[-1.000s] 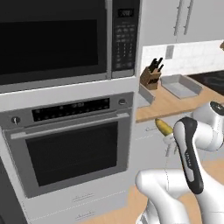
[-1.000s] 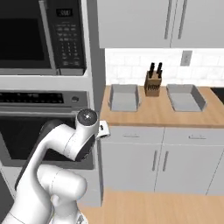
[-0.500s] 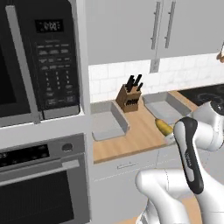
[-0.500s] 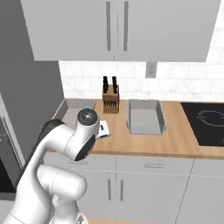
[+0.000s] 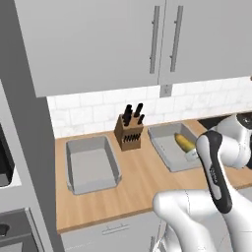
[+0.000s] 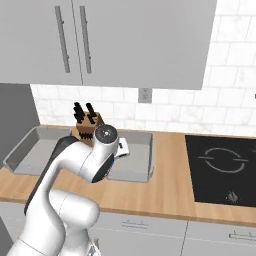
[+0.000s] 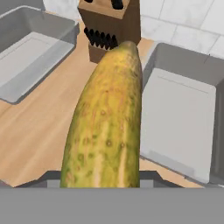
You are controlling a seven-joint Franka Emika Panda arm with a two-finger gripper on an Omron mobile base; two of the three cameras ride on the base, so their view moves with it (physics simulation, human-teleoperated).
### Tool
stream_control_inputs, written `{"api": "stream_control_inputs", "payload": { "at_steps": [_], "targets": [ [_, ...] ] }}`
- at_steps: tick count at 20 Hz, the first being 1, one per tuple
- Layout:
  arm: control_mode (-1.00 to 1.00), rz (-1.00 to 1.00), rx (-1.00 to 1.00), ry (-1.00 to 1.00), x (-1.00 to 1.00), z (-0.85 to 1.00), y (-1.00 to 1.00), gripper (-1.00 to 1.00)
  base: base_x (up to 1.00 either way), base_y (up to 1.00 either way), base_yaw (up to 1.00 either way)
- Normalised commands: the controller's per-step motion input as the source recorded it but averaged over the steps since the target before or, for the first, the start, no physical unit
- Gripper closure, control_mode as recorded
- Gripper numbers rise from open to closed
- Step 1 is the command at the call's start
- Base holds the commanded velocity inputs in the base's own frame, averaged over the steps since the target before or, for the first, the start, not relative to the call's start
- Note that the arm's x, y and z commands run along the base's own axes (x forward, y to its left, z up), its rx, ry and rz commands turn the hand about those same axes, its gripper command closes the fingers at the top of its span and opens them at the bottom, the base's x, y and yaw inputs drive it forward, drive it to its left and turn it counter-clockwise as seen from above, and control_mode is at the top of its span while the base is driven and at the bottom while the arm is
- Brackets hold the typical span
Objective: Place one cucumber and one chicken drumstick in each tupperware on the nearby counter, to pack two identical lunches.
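cucumber (image 7: 107,127) | held in jaws | over wooden counter (image 5: 133,184) | white tiled backsplash (image 6: 165,107)

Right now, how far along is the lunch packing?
Nothing looks packed yet: both the left tupperware and the right tupperware appear empty. The gripper holds one cucumber above the counter. Both cucumbers and both drumsticks remain to place.

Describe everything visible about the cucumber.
The cucumber is long, yellowish-green and speckled with small bumps, tapering to a rounded tip. It is held in the end effector, pointing away from the hand toward the knife block. It hangs in the air over the counter, beside the right tupperware, touching neither.
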Motion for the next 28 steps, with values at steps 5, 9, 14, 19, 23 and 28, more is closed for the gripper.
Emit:
{"api": "stream_control_inputs", "payload": {
  "at_steps": [5, 9, 14, 19, 23, 28],
  "targets": [
    [-1.0, 0.01, 0.0, 0.0, 0.99, -0.45, -0.14, 1.0, 0.0, 0.0, 0.0],
    [-1.0, -0.01, 0.0, 0.04, 1.0, -0.28, -0.24, 1.0, 0.0, 0.0, 0.0],
    [-1.0, -0.01, 0.02, 0.19, 0.84, -0.02, -0.36, 1.0, 0.0, 0.0, 0.0],
    [-1.0, 0.0, 0.02, 0.13, 0.53, -0.17, -0.26, 1.0, 0.0, 0.0, 0.0],
    [-1.0, 0.0, 0.0, 0.0, 0.4, -0.51, -0.01, 1.0, 0.0, 0.0, 0.0],
    [-1.0, 0.0, 0.0, 0.0, 0.39, -0.54, 0.0, 1.0, 0.0, 0.0, 0.0]
  ]
}}
